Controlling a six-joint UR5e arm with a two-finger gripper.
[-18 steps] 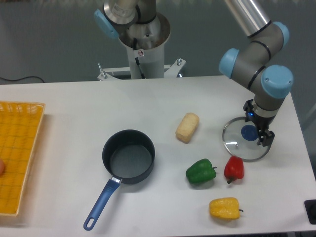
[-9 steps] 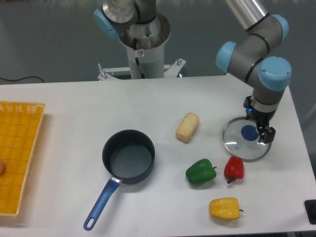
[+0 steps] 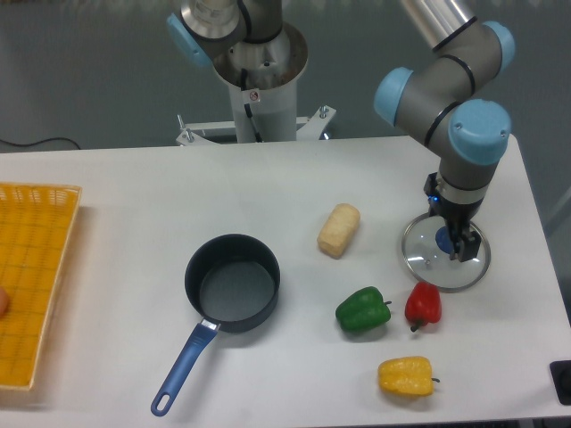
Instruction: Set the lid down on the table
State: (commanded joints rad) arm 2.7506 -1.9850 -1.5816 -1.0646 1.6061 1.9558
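The lid (image 3: 443, 254) is lying flat on the table (image 3: 134, 214), over on the right-hand side of the frame, not far from the right edge. Clear glass w/ a metal rim, blue knob in the middle, only partly visible bc the gripper (image 3: 456, 242) sits right over it. Fingers point straight down at the knob, but tbh I can't tell from this angle if they're apart or closed on it, the wrist blocks too much.

Right next to the lid, just below it towards the camera, is a red pepper (image 3: 423, 304), almost touching the rim. Left of that, a green pepper (image 3: 363, 310), and a yellow pepper (image 3: 406, 375) closer to the front edge. Up and left of the lid, w/ a clear gap, there's a beige bread roll (image 3: 338, 230) lying at a slant.

Further left, approx mid table, the dark blue saucepan (image 3: 232, 282) sits open, well apart from the lid, handle pointing down-left to the front edge. A yellow mesh tray (image 3: 31, 276) is at the far left edge, cut off by the frame. The arm's base column (image 3: 259, 80) stands behind the table at the back.
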